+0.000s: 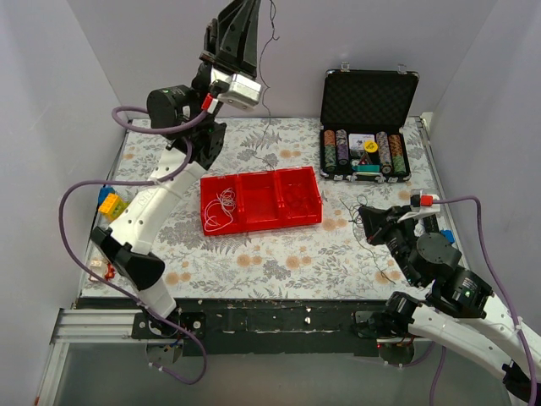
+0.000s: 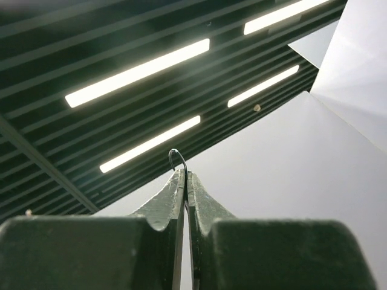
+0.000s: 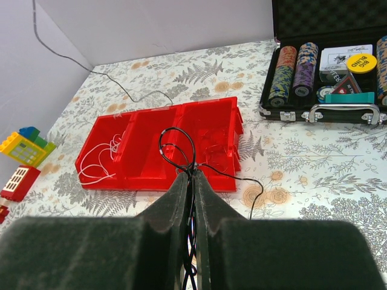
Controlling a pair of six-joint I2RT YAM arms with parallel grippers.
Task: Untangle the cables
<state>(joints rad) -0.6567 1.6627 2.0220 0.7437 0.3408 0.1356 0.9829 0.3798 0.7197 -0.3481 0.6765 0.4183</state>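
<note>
My left gripper [image 1: 245,13] is raised high above the table's far side, pointing up, shut on a thin black cable [image 2: 176,156] that hangs down [image 1: 267,93] to the table. My right gripper [image 3: 192,172] is well above the table at the near right, shut on a bundle of black cables [image 3: 176,145] that loops out of its tips; one strand trails right [image 3: 254,193]. A red three-compartment tray [image 1: 260,200] holds white cables [image 1: 221,210] in its left compartment and red cables [image 3: 211,145] in its right one.
An open black case [image 1: 367,127] of poker chips stands at the back right. Toy bricks [image 1: 111,203] lie at the left edge. The tabletop has a floral cloth [image 1: 279,254]. White walls close in the back and sides.
</note>
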